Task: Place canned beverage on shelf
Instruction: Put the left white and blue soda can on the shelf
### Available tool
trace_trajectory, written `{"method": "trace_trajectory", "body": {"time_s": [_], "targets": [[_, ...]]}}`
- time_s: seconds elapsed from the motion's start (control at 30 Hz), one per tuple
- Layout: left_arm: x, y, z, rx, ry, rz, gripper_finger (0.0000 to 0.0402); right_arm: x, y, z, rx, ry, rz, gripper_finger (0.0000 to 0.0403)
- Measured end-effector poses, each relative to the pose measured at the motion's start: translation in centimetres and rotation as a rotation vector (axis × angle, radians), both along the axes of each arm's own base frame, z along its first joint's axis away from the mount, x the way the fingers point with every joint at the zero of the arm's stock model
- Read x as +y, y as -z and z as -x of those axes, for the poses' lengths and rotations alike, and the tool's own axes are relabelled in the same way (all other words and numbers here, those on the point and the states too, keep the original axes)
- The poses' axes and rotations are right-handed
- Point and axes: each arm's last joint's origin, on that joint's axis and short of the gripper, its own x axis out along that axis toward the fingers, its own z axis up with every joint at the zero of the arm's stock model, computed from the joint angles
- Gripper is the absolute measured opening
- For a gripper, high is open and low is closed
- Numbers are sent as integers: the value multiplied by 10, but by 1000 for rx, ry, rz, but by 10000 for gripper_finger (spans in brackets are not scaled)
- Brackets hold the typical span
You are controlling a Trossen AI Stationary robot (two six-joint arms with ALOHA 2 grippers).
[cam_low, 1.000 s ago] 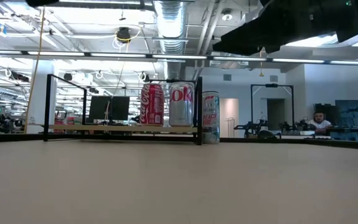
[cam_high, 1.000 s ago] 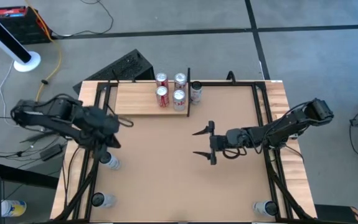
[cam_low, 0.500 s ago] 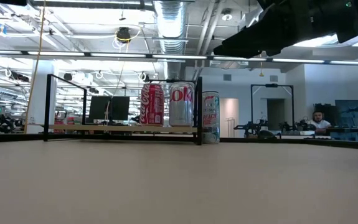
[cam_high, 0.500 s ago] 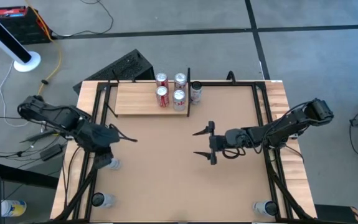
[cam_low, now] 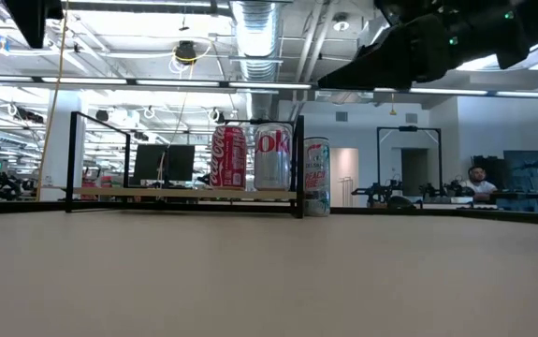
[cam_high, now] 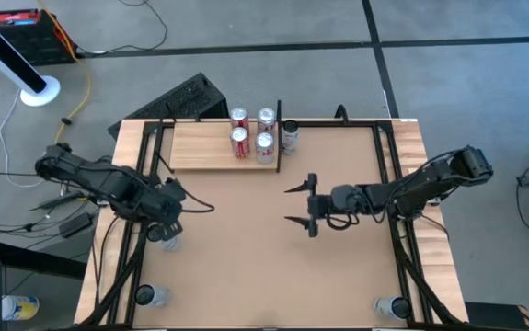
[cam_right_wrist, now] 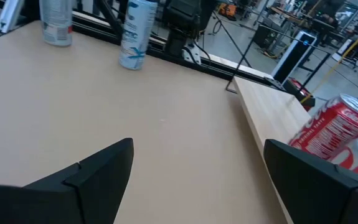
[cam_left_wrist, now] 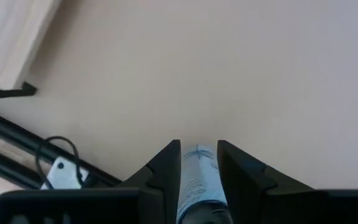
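a: what's lying around?
b: spare cans are standing at the table's (cam_high: pixel 246 276) edges; one tall can (cam_high: pixel 289 136) is sitting just outside the shelf's black end piece.
a: the shelf (cam_high: pixel 200 147)?
b: it's carrying four cans (cam_high: pixel 251 134) at its right end.
a: arms?
b: left gripper (cam_left_wrist: pixel 197 163) is high over the table's left edge, fingers above a pale blue can (cam_left_wrist: pixel 198 180); it isn't clamped. right gripper (cam_high: pixel 296 205) is hovering mid-table, spread wide, holding nothing.

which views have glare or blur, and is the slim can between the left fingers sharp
Low view: ceiling lights glare, foreground table soft. Left wrist view: slim can between the fingers looks blurred, print unreadable. Right wrist view: red can blurred at the edge.
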Motion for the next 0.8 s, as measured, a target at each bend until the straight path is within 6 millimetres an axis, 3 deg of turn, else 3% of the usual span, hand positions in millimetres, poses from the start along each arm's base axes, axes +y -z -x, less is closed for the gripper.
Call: {"method": "trace_trajectory", "body": {"time_s": [0.47,0.8], "targets": [[-10,19,-24,104,27,-33,90,-3,1,0,6,10,3,384],[-18,43,-50,210,145,-101,99,-3,1,0,6,10,2,384]]}}
